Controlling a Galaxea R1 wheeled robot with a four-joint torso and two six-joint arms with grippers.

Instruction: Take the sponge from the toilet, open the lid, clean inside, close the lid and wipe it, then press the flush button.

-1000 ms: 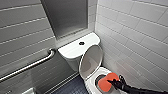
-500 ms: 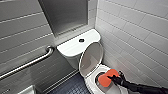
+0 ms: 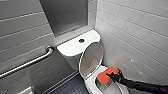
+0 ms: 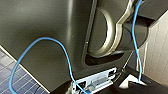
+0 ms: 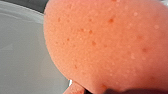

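The sponge (image 3: 106, 75), bright orange-red, hangs over the open bowl (image 3: 88, 83) of the toilet (image 3: 72, 58), toward the bowl's wall-side rim; the right gripper (image 3: 113, 75) has its jaws closed down on the sponge's edge, the dark arm reaching in over the bowl from the side away from the tank. In the right wrist view the sponge (image 5: 107, 42) looms large and porous over the bowl's smooth pale inside (image 5: 22, 57); whether it touches the ceramic cannot be told. The lid (image 3: 91, 60) stands raised, leaning back against the toilet's tank; on the tank cover (image 3: 71, 47) sits the flush button (image 3: 81, 40), small and dark, near the cover's middle. Above the toilet's tank a dark panel (image 3: 66, 15) is set into the wall; white wall tiles (image 3: 135, 32) run close beside the toilet on the sponge's side; on the toilet's other side a metal grab bar (image 3: 30, 63) slants along grey tiling; dark floor tiles (image 3: 71, 88) lie at the toilet's foot.
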